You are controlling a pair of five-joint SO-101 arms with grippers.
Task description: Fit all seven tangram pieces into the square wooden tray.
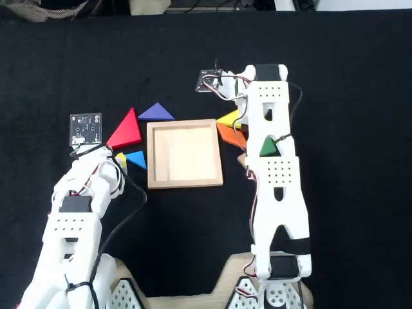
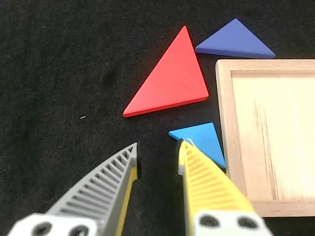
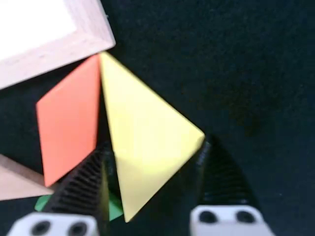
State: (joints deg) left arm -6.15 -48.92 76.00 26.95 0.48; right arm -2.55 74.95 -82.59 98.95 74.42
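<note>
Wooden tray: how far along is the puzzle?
Nothing is done yet: the wooden tray is bare. In hand: the right pincer is closing around the yellow triangle beside the tray's corner, and the left pincer hangs open by the light blue triangle. Left: all pieces in view, the red triangle and orange piece among them, are outside the tray.

Black cloth (image 1: 347,193) over the table. Beyond the cloth's far edge: white surface (image 1: 360,4), dark cables (image 1: 206,5). At the cloth's near edge: light wooden board (image 1: 193,301).

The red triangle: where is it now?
In the high view, the red triangle lies left of the tray, beside the dark blue triangle.
</note>
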